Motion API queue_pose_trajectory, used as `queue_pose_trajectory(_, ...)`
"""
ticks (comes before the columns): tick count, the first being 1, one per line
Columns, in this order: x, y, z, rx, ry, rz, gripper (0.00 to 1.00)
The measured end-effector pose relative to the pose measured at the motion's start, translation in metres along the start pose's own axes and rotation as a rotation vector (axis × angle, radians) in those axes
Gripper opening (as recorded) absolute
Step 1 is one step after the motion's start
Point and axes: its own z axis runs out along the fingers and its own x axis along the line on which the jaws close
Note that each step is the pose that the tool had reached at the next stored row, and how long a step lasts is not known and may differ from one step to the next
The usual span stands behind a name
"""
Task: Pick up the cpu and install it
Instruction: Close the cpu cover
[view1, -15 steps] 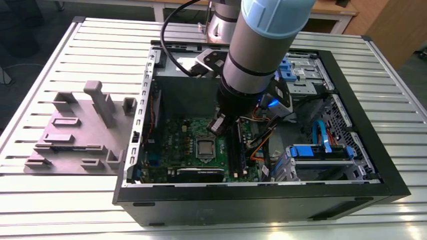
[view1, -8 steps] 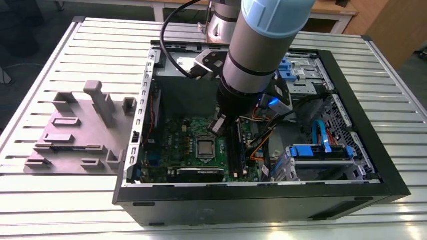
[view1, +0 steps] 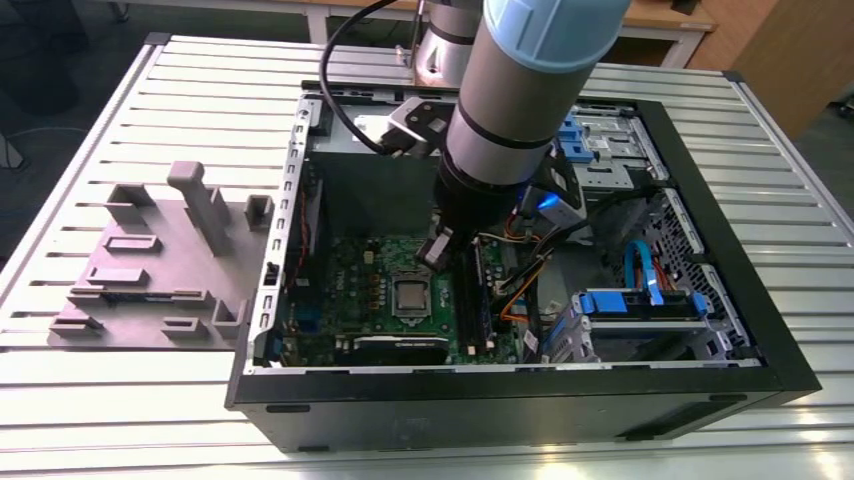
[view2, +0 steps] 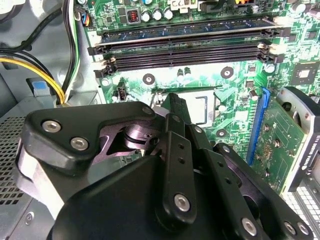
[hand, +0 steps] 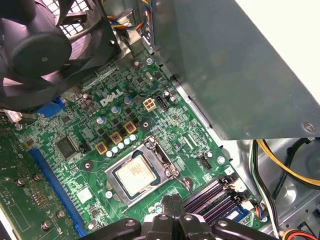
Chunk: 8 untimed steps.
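The cpu (view1: 411, 293) lies flat in the square socket in the middle of the green motherboard (view1: 360, 265), silvery top up, with the metal socket frame (hand: 159, 156) around it. In the first wrist view the cpu (hand: 135, 175) is in plain sight. My gripper (view1: 435, 252) hangs just above the board beside the socket, toward the memory slots. Its black fingers look shut with nothing between them, seen in both wrist views (hand: 172, 201) (view2: 175, 104). In the second wrist view they hide most of the socket and the pale cpu (view2: 200, 109).
Long black memory sticks (view2: 185, 37) run beside the socket. A black fan (hand: 40, 45) and the grey power-supply box (hand: 240, 65) crowd the board. Yellow and black cables (view2: 47, 75) hang at the case side. A grey fixture (view1: 160, 260) stands outside the case (view1: 534, 400).
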Motion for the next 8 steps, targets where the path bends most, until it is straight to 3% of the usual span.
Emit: queue_pose_trajectory(8, 0.0001, 0.0001, -0.0014, -0.0006, -0.0006, 0.0, 0.1)
